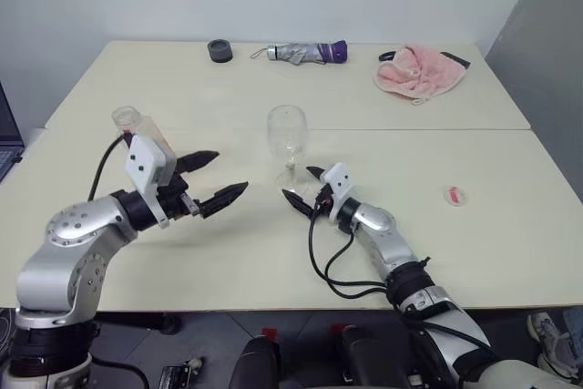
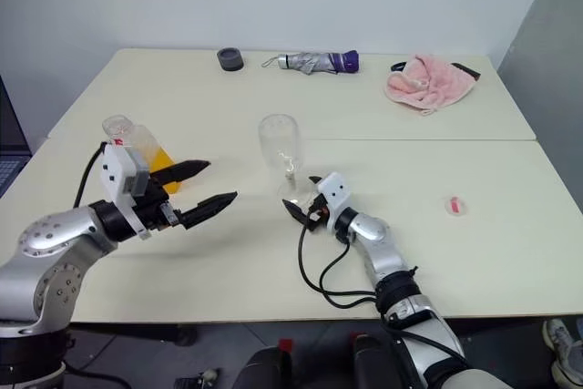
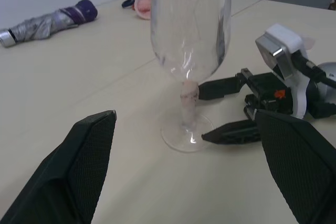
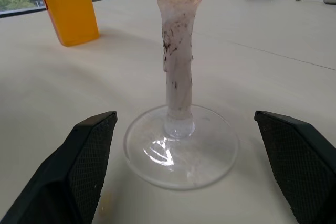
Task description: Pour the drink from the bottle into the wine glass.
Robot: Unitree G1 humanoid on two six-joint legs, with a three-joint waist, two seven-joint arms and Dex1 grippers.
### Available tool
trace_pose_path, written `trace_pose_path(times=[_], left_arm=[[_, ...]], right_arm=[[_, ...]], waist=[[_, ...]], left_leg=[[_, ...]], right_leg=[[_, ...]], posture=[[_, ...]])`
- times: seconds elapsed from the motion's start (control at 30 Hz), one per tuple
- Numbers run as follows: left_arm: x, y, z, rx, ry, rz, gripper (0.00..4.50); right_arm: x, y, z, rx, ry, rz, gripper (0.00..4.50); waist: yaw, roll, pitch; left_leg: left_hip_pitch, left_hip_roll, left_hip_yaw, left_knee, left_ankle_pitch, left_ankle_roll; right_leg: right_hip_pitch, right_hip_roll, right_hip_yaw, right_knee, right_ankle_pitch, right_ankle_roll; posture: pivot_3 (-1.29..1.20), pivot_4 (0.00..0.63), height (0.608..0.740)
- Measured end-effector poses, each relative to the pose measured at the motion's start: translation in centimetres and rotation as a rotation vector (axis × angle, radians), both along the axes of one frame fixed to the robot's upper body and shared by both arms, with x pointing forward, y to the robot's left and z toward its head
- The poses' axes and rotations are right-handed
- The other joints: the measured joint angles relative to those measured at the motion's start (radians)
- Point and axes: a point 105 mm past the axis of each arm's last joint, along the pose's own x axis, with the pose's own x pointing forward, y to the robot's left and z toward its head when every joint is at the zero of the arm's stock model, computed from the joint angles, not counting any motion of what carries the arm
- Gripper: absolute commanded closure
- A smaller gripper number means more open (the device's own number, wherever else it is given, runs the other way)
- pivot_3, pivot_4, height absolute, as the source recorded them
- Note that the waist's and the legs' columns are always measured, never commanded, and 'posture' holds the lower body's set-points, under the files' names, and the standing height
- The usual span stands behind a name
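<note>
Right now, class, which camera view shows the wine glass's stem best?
The right wrist view: the stem fills the middle, wrapped in smudged tape, above the round foot. The left wrist view shows the wine glass nearly whole, its stem smaller. In the eye views the stem is thin and close to the right gripper.

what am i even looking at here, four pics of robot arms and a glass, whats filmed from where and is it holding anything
This is a humanoid robot with two arms, each ending in a two-fingered black gripper. The two wide pictures come from cameras in its head, looking down over a cream table. The two close-ups come from cameras on each wrist, looking along that gripper's fingers.

The left gripper is open and empty. Behind it stands a bottle of orange drink. The right gripper is open at the foot of an upright, empty wine glass, holding nothing.

At the far edge lie a folded umbrella, a pink cloth and a small dark round object.
</note>
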Motion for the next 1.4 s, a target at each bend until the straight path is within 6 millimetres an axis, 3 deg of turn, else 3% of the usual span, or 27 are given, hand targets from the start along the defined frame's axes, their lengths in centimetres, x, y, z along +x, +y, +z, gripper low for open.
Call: trace_pose_path(times=[0.3,0.53,0.7,0.83,0.97,1.4], left_arm=[[-0.7,1.6,-3.6,0.001,0.049,0.131,0.00],[-0.5,2.7,-5.0,-0.011,0.029,0.266,0.00],[-0.3,6.7,-5.7,-0.028,-0.018,0.548,0.00],[-0.4,9.1,-6.4,-0.016,-0.020,0.682,0.00],[0.5,10.7,-5.6,-0.009,-0.049,0.757,0.00],[4.0,11.8,-3.0,-0.052,-0.098,0.793,0.00]], right_arm=[[-2.3,-3.6,0.1,-0.105,-0.009,0.006,0.02],[-4.9,-5.7,1.9,-0.142,-0.016,0.061,0.02],[-8.7,-6.0,4.8,-0.134,0.013,0.233,0.02],[-10.6,-5.5,6.1,-0.142,0.017,0.315,0.02],[-11.3,-4.9,6.3,-0.145,0.037,0.351,0.02],[-11.6,-4.1,5.9,-0.186,0.034,0.374,0.02]], waist=[[0.003,0.000,0.000],[0.007,0.000,0.000],[0.006,-0.001,0.000],[0.009,-0.001,0.000],[0.012,-0.002,0.000],[0.020,-0.002,0.000]], left_leg=[[0.000,0.000,0.000,0.000,0.000,0.000],[0.000,0.000,0.000,0.000,0.000,0.000],[0.000,0.000,-0.001,0.000,0.000,0.000],[0.000,-0.001,-0.002,0.001,0.000,0.000],[0.000,-0.002,-0.002,0.001,0.000,0.000],[-0.001,-0.002,-0.002,0.001,0.000,0.000]], right_leg=[[0.000,0.000,0.000,0.000,0.000,0.000],[0.000,0.000,0.000,0.000,0.000,0.000],[0.001,0.000,0.000,-0.001,0.000,0.000],[0.001,0.000,0.000,-0.001,-0.001,0.002],[0.001,0.001,-0.002,-0.001,-0.001,0.002],[0.001,0.001,-0.003,-0.001,0.000,0.001]], posture=[[0.00,0.150,0.740],[0.00,0.150,0.740],[0.00,0.150,0.740],[0.00,0.150,0.740],[0.00,0.150,0.740],[0.00,0.150,0.740]])
